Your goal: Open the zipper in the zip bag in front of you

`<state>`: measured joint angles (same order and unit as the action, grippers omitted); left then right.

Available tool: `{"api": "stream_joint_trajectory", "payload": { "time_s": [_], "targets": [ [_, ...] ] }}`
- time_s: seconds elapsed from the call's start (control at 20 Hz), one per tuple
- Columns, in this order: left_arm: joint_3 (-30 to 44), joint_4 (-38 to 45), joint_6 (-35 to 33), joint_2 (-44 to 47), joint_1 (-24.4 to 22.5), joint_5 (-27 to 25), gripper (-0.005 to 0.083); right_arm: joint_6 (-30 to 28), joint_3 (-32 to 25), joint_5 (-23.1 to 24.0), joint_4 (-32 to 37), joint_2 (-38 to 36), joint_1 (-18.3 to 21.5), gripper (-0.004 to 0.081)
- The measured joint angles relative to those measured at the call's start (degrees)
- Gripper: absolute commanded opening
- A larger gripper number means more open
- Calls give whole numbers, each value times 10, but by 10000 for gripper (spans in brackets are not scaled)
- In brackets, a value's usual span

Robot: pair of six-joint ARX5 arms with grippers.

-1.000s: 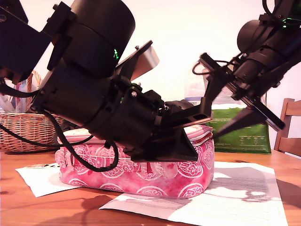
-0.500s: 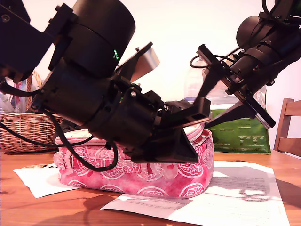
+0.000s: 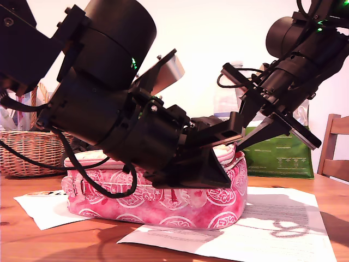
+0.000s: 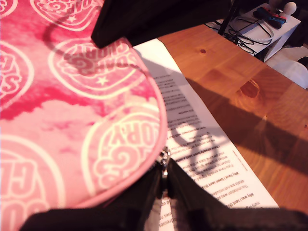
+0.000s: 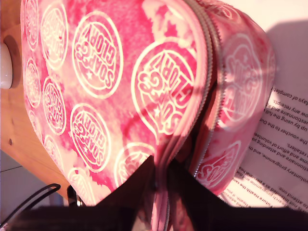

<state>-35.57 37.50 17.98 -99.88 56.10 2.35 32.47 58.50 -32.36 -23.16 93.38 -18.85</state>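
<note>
Exterior view: the zip bag point(image 3: 163, 202) lies flat on sheets of paper point(image 3: 272, 229) on the wooden worktop point(image 3: 54, 245), long side to the camera. The big near arm point(image 3: 109, 109) comes in from the exterior view's left and hides most of the lid. The other arm point(image 3: 305, 60) drops in from the upper right. Both tips meet at the bag's top right end, and contact can't be read from here.

First wrist view fills that in. My first claw point(image 4: 163, 175) is closed down to a sliver on the small metal zip pull point(image 4: 164, 159) at the rounded corner of the lid point(image 4: 57, 120). Paper point(image 4: 202, 144) is just past the corner, then bare worktop point(image 4: 231, 82). The dark bulk across the top of that view is probably the other claw.

Second wrist view looks along the bag point(image 5: 96, 72) from its end. The zipper point(image 5: 211, 72) runs round the corner with a gap between its two toothed rows there. That gap also shows in the exterior view. My second claw point(image 5: 158, 180) is pinched tight on the pink edge of the lid, right at that corner.

So both claws are on the same end of the bag, almost touching each other.

Room: worktop to the right of the bag is open apart from paper. A green pouch point(image 3: 283, 153) stands behind the right end. A chair back point(image 3: 335, 147) is at the far right edge and a wicker basket point(image 3: 27, 147) is far left. The paper's front edge lies near the worktop's near side.
</note>
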Motion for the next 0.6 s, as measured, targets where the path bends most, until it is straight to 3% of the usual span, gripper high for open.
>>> {"api": "stream_joint_trajectory", "payload": {
  "time_s": [0.6],
  "targets": [
    [-7, -115, 17, 58, -3, 13, -19, -28, 0, 45, -7, 0, -9, -13]
  ]
}}
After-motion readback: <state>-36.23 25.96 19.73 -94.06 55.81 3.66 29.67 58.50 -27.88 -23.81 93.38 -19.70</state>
